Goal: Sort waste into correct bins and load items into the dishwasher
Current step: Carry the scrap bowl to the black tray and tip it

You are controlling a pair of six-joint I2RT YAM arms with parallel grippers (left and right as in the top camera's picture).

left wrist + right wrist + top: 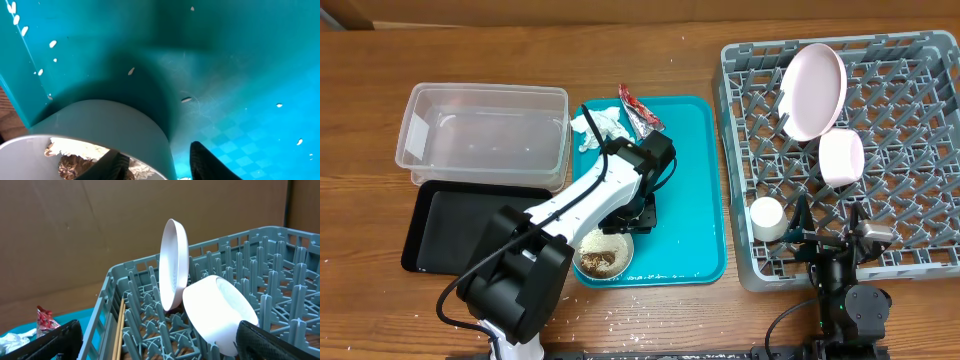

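Spill risk: off-white bowl on teal tray.
Left gripper set wide astride rim; scraps could be spilled by a tilted lift.

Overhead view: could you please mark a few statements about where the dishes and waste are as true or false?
1. The large plate stands on edge in the grey rack. True.
2. The crumpled tissue lies in the clear tub. False: it is on the teal tray.
3. The off-white bowl holds food scraps. True.
4. The white cup sits on the black tray. False: it is in the grey rack.
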